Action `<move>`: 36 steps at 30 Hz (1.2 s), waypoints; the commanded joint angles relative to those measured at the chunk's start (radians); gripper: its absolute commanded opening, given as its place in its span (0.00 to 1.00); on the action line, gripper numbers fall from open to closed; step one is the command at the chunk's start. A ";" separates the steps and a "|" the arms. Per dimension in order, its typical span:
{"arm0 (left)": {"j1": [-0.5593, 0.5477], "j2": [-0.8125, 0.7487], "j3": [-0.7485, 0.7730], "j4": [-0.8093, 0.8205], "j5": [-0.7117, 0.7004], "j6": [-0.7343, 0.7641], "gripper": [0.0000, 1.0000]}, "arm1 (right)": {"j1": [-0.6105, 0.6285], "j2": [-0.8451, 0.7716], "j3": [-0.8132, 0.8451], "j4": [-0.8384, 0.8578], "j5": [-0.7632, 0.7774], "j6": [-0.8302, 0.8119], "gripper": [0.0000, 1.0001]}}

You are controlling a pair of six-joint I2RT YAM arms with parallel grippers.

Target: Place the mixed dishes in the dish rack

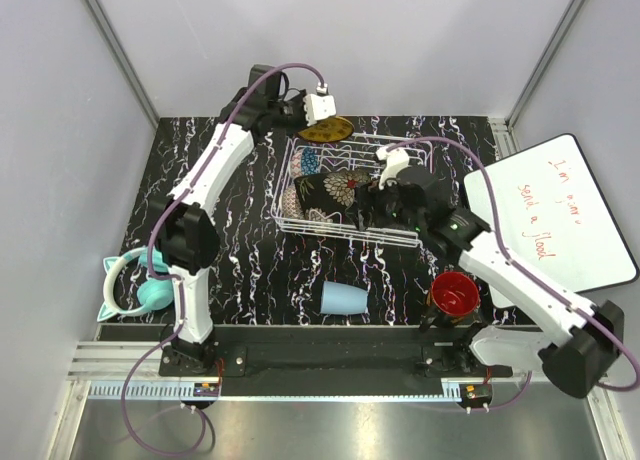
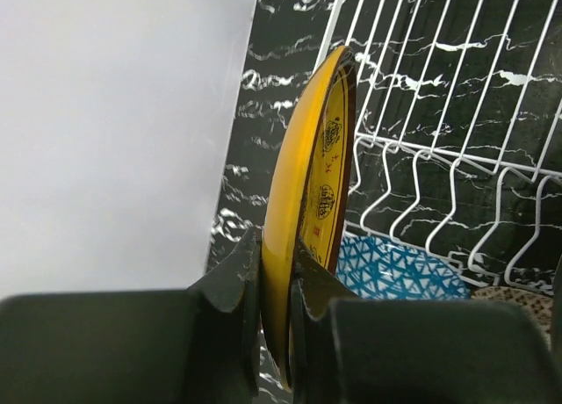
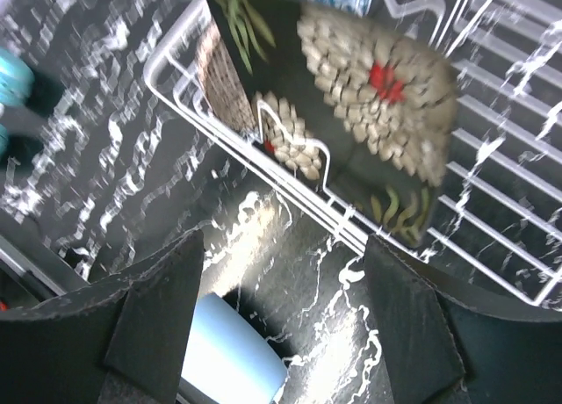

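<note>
The yellow ornate round plate (image 1: 328,130) hangs on edge over the far rim of the white wire dish rack (image 1: 345,235), with my left gripper (image 1: 318,115) shut on its rim. In the left wrist view the plate (image 2: 303,184) sits clamped between the jaws of that gripper (image 2: 277,281). Inside the rack stand the black square floral plate (image 1: 335,188), the blue patterned bowl (image 1: 308,162) and the beige patterned bowl (image 1: 305,217). My right gripper (image 1: 372,212) is open and empty at the rack's front right, beside the floral plate (image 3: 351,97). The light-blue cup (image 1: 344,299) lies on its side and the red-inside mug (image 1: 454,295) stands, both on the table.
Teal rounded items (image 1: 140,280) lie at the table's left edge. A whiteboard with red writing (image 1: 560,215) rests at the right. White walls close in on the left, the right and the back. The cup (image 3: 233,356) lies below the right gripper's (image 3: 281,307) jaws.
</note>
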 commanded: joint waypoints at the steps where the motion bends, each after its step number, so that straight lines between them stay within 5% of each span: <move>1: -0.014 0.009 0.062 0.006 0.079 0.135 0.00 | 0.008 -0.097 0.030 -0.013 0.089 0.010 0.81; 23: -0.109 0.180 0.185 -0.043 0.065 0.019 0.00 | 0.008 -0.221 -0.049 -0.019 0.229 0.083 0.81; 36: -0.108 0.192 0.101 -0.055 0.004 0.048 0.00 | 0.002 -0.256 -0.073 -0.022 0.261 0.098 0.81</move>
